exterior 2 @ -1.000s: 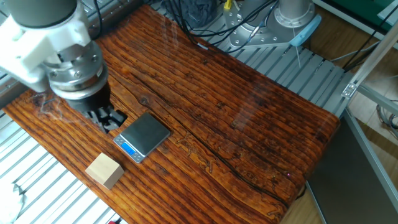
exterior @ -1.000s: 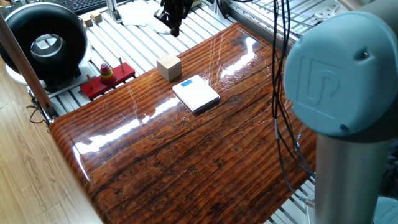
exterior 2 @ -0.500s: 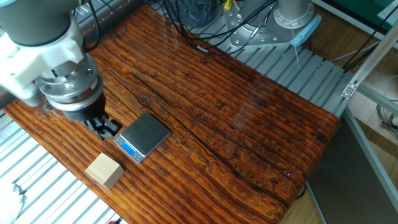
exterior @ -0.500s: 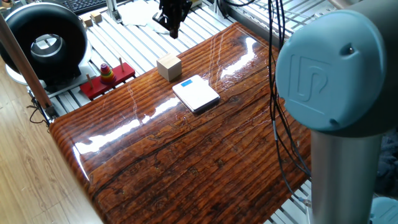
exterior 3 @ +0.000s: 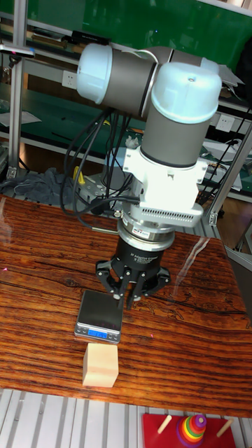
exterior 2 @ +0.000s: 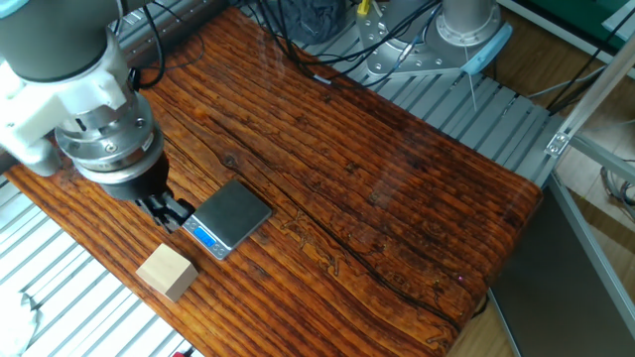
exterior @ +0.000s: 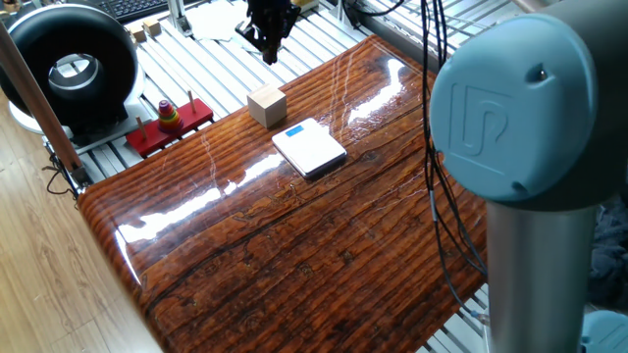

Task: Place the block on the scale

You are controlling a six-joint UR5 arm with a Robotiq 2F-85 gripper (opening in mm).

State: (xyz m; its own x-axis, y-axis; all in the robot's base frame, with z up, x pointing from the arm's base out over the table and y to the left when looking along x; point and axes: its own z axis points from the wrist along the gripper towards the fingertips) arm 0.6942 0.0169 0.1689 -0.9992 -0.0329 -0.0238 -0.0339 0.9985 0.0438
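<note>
Claw (exterior 3: 133, 297) hangs empty, fingers apart, above the scale (exterior 3: 100, 316); the block (exterior 3: 101, 367) sits at the desk (exterior: 324, 245) edge, where 1 clumsy grab could tip it off.

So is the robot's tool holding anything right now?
No, nothing is held. The tool hangs open above the table with nothing between its fingers. The block sits on the table, beside the scale, untouched.
</note>
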